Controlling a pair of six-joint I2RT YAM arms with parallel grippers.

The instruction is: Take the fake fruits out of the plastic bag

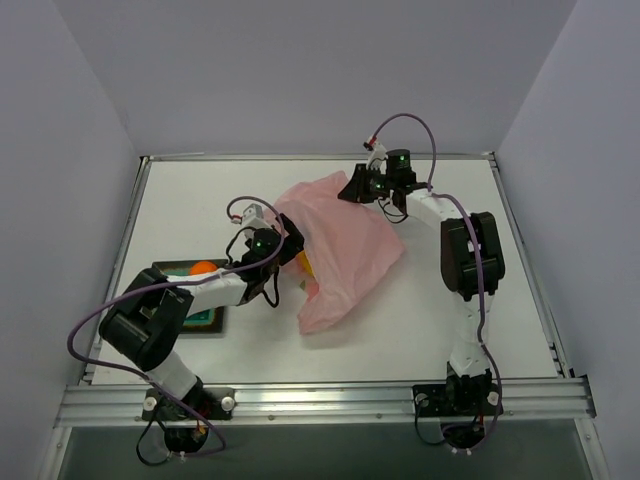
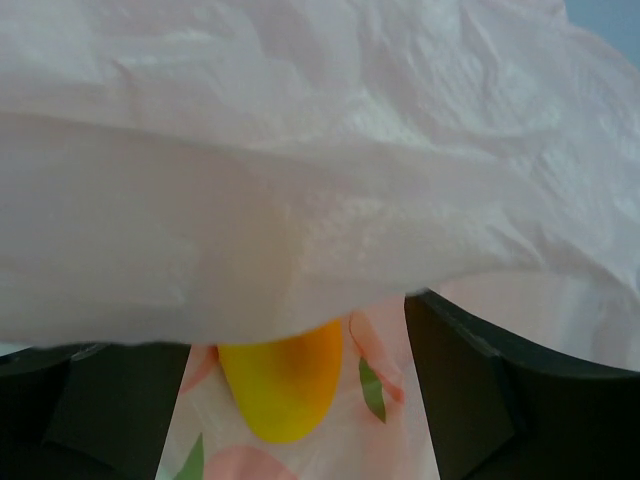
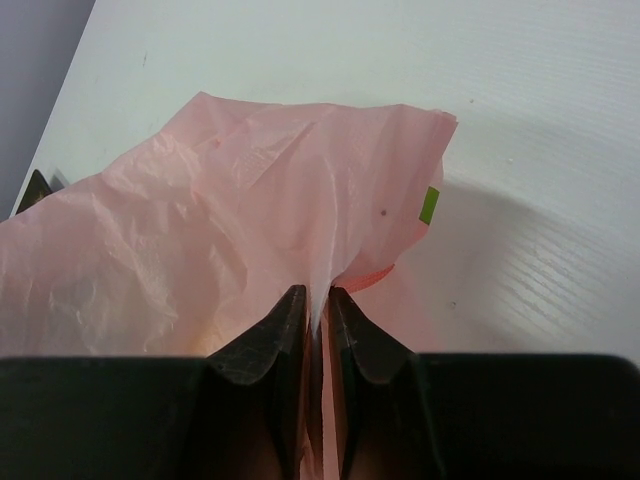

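The pink plastic bag [image 1: 345, 250] lies crumpled in the middle of the table. My right gripper [image 1: 352, 188] holds its far corner, jaws shut on a fold of film [image 3: 318, 300]. My left gripper [image 1: 292, 250] is at the bag's left side, open. Its fingers [image 2: 480, 390] stand wide on either side of a yellow-orange fake fruit [image 2: 285, 385], which rests on printed film without being gripped. Pink film [image 2: 300, 170] drapes over the fingertips. A round orange fake fruit [image 1: 205, 268] sits in the tray.
A dark square tray [image 1: 205, 318] with a teal inside stands at the left, under my left forearm. An aluminium rail [image 1: 320, 400] runs along the near edge. Grey walls close off the back and both sides.
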